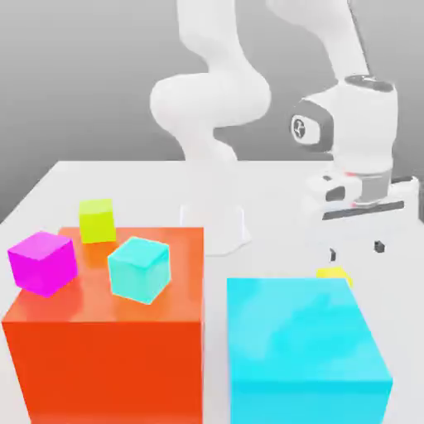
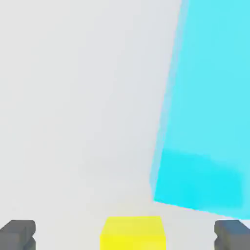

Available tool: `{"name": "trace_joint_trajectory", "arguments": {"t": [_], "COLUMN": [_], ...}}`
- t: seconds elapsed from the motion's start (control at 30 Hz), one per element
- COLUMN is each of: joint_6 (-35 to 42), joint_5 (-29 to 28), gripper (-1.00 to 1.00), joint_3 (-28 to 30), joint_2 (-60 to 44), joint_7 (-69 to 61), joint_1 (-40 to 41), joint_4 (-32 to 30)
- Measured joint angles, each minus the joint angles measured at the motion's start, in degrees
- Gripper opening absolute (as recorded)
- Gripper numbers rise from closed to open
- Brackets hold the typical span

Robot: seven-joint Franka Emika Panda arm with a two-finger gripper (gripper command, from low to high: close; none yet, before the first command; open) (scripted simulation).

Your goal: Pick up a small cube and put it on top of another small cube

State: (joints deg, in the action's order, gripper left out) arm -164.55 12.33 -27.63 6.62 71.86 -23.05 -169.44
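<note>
one yellow cube [image 2: 133,234] lies beneath your claw [image 2: 125,239], between its parted fingers, near the cyan block [image 1: 298,323]; recommend straight descent.

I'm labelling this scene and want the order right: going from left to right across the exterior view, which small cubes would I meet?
Magenta cube, lime yellow-green cube, small cyan cube, bright-yellow cube.
</note>
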Motion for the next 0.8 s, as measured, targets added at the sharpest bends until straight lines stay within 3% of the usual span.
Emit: {"name": "trace_joint_trajectory", "arguments": {"t": [0.13,0.27,0.47,0.63,0.67,0.8], "joint_6": [-3.2,-6.3,-10.8,-15.1,-16.0,-16.0], "joint_5": [-5.8,-15.4,-31.3,-36.2,-36.4,-36.5], "gripper": [0.00,0.00,0.00,0.00,-1.00,-1.00], "joint_3": [-1.2,1.2,14.1,26.1,27.9,27.9], "joint_2": [-4.0,-8.3,-14.6,-19.5,-20.4,-20.4], "joint_7": [4.7,10.9,22.2,26.6,27.0,27.1], "joint_1": [1.7,2.4,-6.3,-17.5,-19.5,-19.5], "joint_4": [-0.3,0.6,2.2,2.8,2.8,2.8]}}
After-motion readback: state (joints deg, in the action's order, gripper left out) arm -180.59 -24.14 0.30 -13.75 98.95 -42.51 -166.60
